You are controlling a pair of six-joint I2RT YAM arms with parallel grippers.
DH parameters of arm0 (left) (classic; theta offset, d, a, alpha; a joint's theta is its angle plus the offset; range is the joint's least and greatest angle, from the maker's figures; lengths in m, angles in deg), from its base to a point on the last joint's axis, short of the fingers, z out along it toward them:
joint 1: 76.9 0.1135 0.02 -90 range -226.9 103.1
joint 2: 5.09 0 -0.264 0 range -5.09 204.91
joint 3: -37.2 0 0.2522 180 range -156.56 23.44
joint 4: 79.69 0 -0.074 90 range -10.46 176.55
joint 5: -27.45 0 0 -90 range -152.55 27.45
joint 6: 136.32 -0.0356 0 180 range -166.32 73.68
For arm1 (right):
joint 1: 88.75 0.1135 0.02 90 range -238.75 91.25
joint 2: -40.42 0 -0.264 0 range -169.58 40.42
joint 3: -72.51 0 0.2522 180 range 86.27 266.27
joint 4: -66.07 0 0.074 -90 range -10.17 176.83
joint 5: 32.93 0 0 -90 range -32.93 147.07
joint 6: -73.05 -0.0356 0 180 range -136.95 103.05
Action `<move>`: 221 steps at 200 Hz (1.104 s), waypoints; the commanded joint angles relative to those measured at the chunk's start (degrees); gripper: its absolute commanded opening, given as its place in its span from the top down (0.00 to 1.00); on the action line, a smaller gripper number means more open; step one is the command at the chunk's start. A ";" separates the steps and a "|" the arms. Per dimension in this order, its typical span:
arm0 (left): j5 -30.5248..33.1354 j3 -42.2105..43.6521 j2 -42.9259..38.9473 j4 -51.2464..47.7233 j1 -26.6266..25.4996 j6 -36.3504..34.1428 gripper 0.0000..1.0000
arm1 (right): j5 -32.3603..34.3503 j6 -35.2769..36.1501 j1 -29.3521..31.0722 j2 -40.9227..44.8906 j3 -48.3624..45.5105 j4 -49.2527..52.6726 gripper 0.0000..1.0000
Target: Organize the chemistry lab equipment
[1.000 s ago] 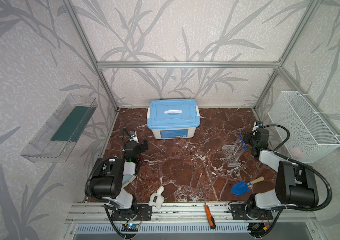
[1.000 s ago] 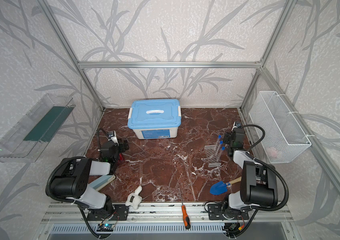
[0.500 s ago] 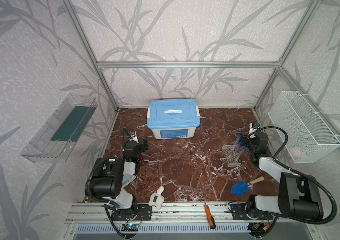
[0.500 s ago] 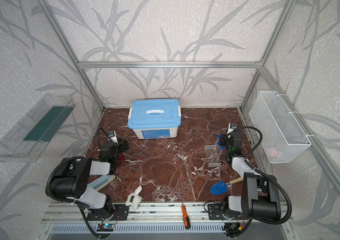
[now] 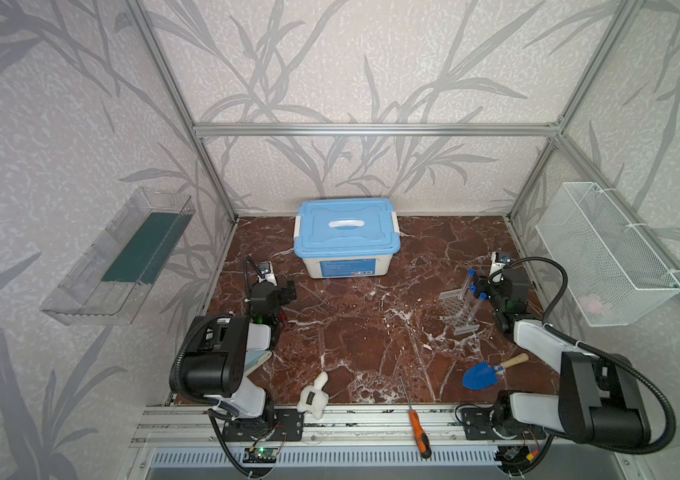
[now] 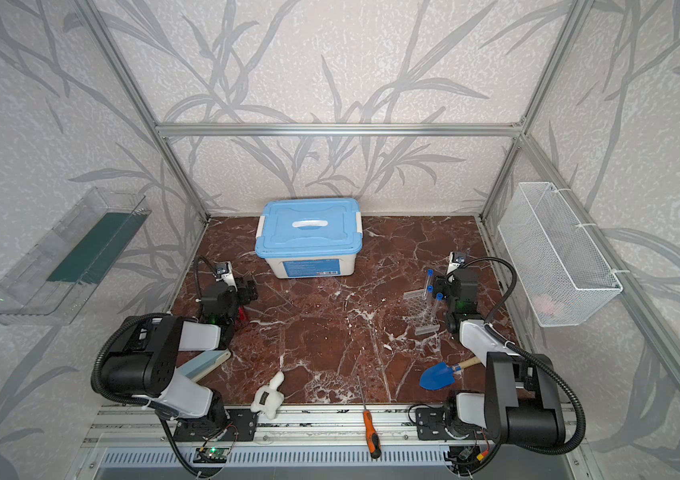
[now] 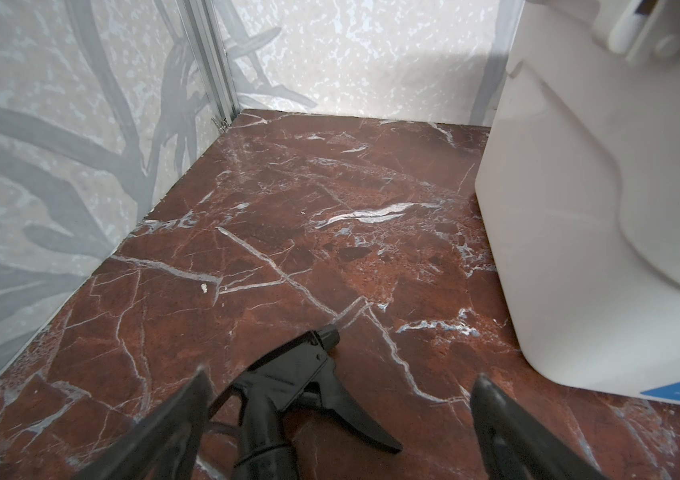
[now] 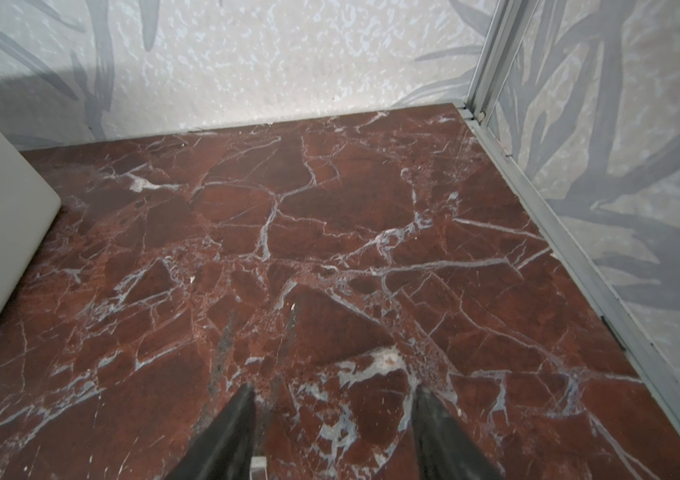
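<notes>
Hanging half-open and empty just beside the tube rack (image 5: 454,308), the right gripper (image 8: 335,390) looks finished racking test tubes (image 5: 477,308) and should back out gently; the left gripper (image 7: 342,374), well away, gapes empty.

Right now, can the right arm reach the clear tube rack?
Probably yes: the tube rack stands close beside the open right end effector, and nothing seems to lie between them.

Grey leaf-patterned wallpaper (image 5: 330,62) inside an aluminium frame (image 5: 371,129); red-brown marble worktop (image 5: 371,328) with white veins; clear shelf (image 5: 80,299) on one side wall, wire basket (image 5: 604,249) opposite.
</notes>
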 commanded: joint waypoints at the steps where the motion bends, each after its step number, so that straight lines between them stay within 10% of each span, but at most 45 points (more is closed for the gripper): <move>1: -0.52 -1.18 -0.16 -0.27 0.31 -0.99 0.01 | -0.12 -0.41 0.81 -1.30 -1.39 -5.19 0.40; 133: -2.17 -1.00 -0.17 0.25 0.24 -1.50 0.01 | 4.37 6.74 7.92 -15.44 -8.06 -33.48 0.20; 170: -3.77 -0.99 -0.26 0.22 0.69 -1.51 0.01 | 3.93 7.13 8.39 -13.31 -5.08 -24.12 0.00; 221: 0.78 -0.95 -0.18 0.38 0.49 -0.48 0.01 | 3.95 7.26 8.46 -13.08 -4.96 -23.59 0.01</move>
